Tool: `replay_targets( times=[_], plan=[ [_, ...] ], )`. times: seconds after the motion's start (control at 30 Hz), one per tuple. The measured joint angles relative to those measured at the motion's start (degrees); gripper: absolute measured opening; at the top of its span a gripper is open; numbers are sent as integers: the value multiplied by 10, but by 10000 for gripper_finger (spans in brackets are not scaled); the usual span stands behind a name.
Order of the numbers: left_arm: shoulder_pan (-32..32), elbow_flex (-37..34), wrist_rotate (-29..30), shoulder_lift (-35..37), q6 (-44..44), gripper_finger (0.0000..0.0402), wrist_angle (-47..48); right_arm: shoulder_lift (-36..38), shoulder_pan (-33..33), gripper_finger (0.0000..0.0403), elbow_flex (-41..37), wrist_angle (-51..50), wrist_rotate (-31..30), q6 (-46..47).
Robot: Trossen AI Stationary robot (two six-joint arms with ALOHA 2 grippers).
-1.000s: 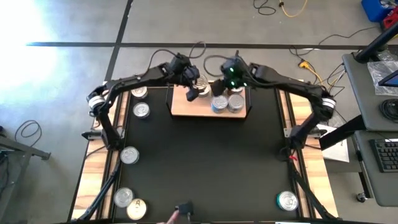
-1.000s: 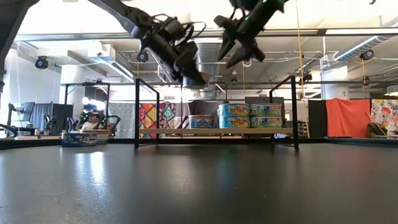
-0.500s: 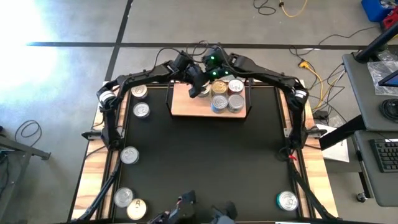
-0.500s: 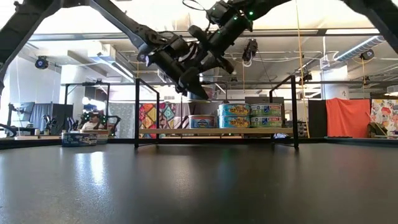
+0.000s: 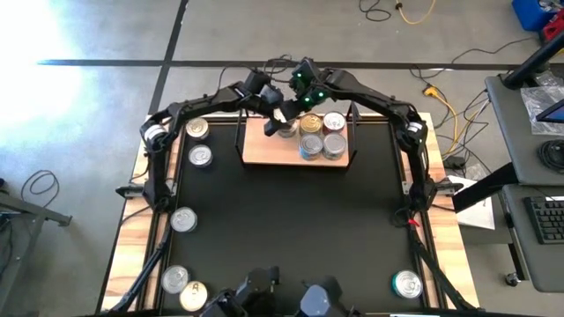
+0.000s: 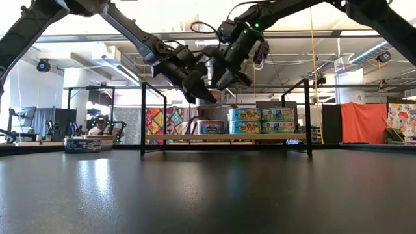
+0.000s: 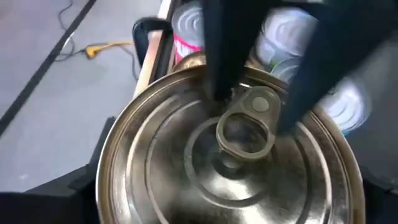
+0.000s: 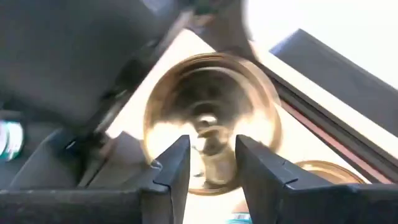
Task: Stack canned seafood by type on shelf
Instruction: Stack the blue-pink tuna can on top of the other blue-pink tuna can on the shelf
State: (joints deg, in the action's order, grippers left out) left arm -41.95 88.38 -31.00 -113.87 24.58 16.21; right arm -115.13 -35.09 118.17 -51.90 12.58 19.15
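My left gripper point(image 5: 275, 114) hangs over the left part of the light-wood shelf point(image 5: 264, 151) and is shut on a gold-lidded tin point(image 7: 230, 143), which also fills the right wrist view point(image 8: 211, 112). My right gripper point(image 8: 212, 163) is open and right at that tin's lid. Its two fingers point(image 7: 221, 56) stand on either side of the pull tab point(image 7: 249, 121). In the low view both grippers meet above the shelf point(image 6: 208, 81). Several tins stand on the shelf: a gold-lidded one point(image 5: 310, 123), blue-labelled ones point(image 6: 244, 121) and a red-labelled one point(image 6: 210, 127). My left gripper holds the gold-lidded tin by its side wall point(image 7: 109, 180), pinched between the two fingers, which show only as dark corners beside it. The tin is lifted clear above the shelf, and its lid faces the wrist camera. My right gripper's fingertips reach the lid beside the tab; whether they touch it, I cannot tell.
Loose tins stand along the table's left side point(image 5: 197, 129) point(image 5: 202, 156) point(image 5: 182, 219), two at the near left corner point(image 5: 174, 279) and one at the near right corner point(image 5: 407, 283). Dark objects show at the near edge point(image 5: 313, 301). The black table middle point(image 5: 291, 229) is bare.
My right gripper has swung from above the shelf's right part toward the table's left and come down to the tin in my left gripper. My left gripper has come down a little toward the shelf, keeping the tin. Dark objects have come into view at the near edge.
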Motion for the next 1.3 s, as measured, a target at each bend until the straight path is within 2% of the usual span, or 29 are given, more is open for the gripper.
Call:
replay_targets(
  times=[0.2, 0.3, 0.47, 0.63, 0.8, 0.87, 1.03, 1.13, 1.3],
  plan=[
    [-2, 0, -21, -16, 34, 383, 17, 1, 2, 122, 0, 10, -3, -101],
    [-2, 0, -23, -19, 70, 383, 17, 1, 0, 120, 0, 6, 21, -167],
    [-2, 0, 8, -36, 28, 384, 17, 1, -4, 112, 0, 4, 35, -261],
    [-1, 0, 44, -42, -4, 384, 10, -2, -12, 101, -3, 14, 34, -299],
    [4, 0, 52, -42, -22, 384, -1, -2, -15, 81, -3, 35, 36, -340],
    [8, 0, 52, -42, -30, 384, -4, -2, -19, 69, -4, 35, 53, -342],
    [17, 0, 54, -44, -43, 384, -12, -2, -45, 34, -8, 31, 146, -359],
    [18, 0, 60, -46, -58, 384, -12, -2, -56, 14, -23, 56, 154, -404],
    [21, 0, 68, -46, -66, 384, -13, -2, -78, 12, -71, 151, 170, -435]
  ],
)
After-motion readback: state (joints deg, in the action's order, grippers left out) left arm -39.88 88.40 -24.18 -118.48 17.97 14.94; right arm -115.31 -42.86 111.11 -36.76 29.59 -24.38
